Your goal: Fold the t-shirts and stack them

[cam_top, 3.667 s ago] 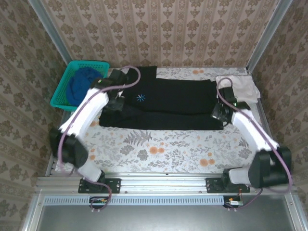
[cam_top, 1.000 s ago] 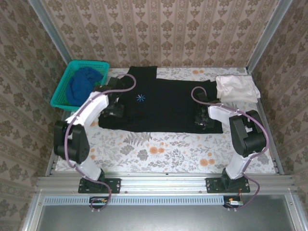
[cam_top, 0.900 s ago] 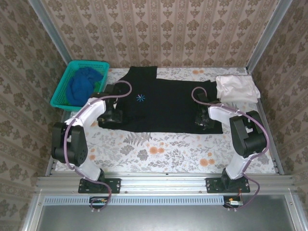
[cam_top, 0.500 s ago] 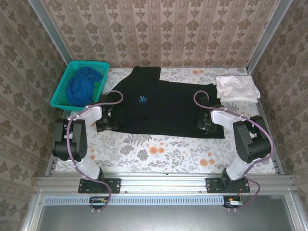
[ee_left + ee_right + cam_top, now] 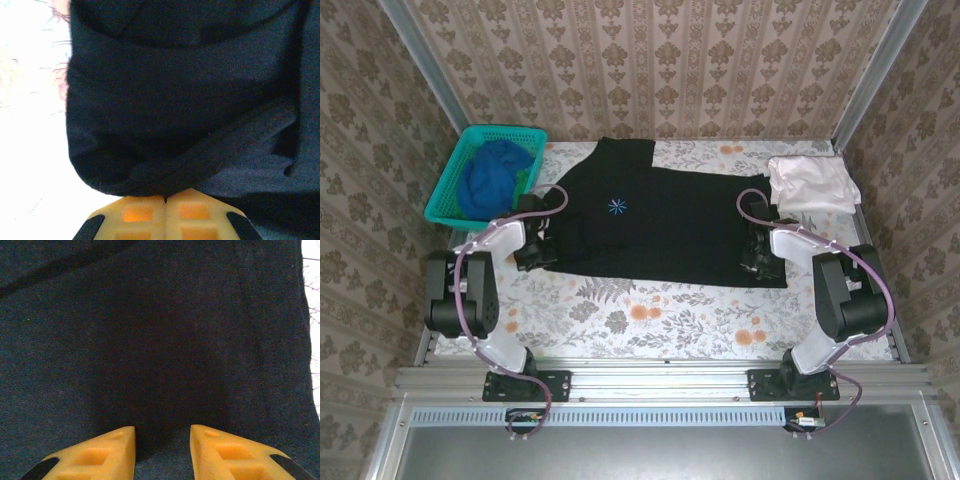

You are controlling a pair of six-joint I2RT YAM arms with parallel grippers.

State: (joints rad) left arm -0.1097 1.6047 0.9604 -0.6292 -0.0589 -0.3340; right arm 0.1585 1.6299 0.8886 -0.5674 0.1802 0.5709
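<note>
Right at the tips of the left gripper point(image 5: 165, 202), fingers pressed tight together, a bunched fold of the black t-shirt point(image 5: 650, 225) is pinched. Over at the right gripper point(image 5: 162, 432), fingers are parted, with flat black cloth spread beneath and ahead of them. Beyond that gripper lies the white-pink tee point(image 5: 810, 183).

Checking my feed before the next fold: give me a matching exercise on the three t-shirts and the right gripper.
1 black t-shirt
2 pale t-shirt
3 blue t-shirt
4 right gripper

A in the teal basket
B open over black cloth
C far right corner of the table
D spread mid-table

Pairs: 1-D, 2-C, 3-A, 4-B
</note>
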